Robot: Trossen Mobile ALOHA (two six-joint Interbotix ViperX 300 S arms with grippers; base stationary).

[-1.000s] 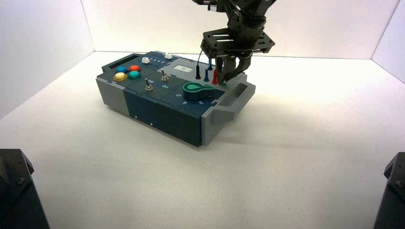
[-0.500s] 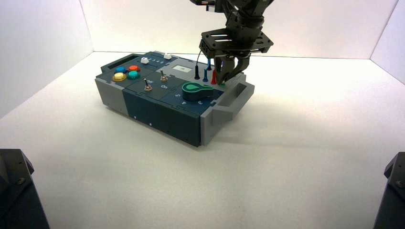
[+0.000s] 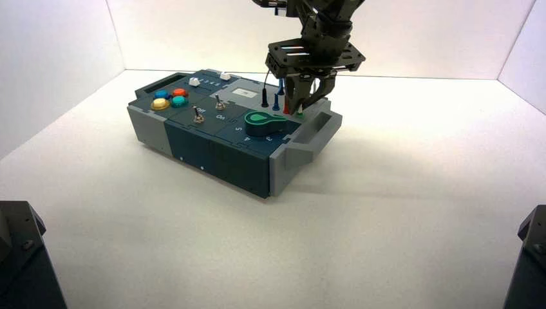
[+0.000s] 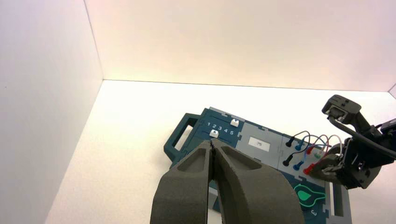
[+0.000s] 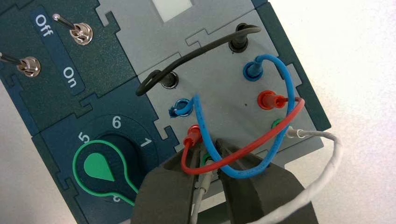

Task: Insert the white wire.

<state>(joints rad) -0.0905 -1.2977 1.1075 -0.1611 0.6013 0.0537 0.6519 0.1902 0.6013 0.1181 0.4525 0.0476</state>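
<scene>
- The right end effector (image 5: 212,144) is at the wire end of the box, its fingers parted by a modest gap, neither wide nor shut.
- Between those fingers is one plug of the white wire (image 5: 322,179), standing at a green socket (image 5: 206,158); a gap shows beside the plug, so it does not look clamped.
- The white wire arches out past the end effector to its other plug (image 5: 294,133), which leans at the second green socket (image 5: 276,123).
- Just beside the fingertips is a red plug (image 5: 193,134); the red wire (image 5: 261,140) and the blue wire (image 5: 205,128) loop across in front of the fingers.
- Farther off along the grey panel, the black wire (image 5: 196,52) joins two black sockets.
- Near the end effector, on the other side of the red plug, sits the green knob (image 3: 265,123).
- Beyond it come two metal switches (image 3: 220,103), then four coloured buttons (image 3: 171,98) and two white sliders (image 3: 194,82).
- The left end effector (image 4: 211,142) waits shut over the counter (image 3: 399,193), well apart from the right one, with nothing visible in its grip.
</scene>
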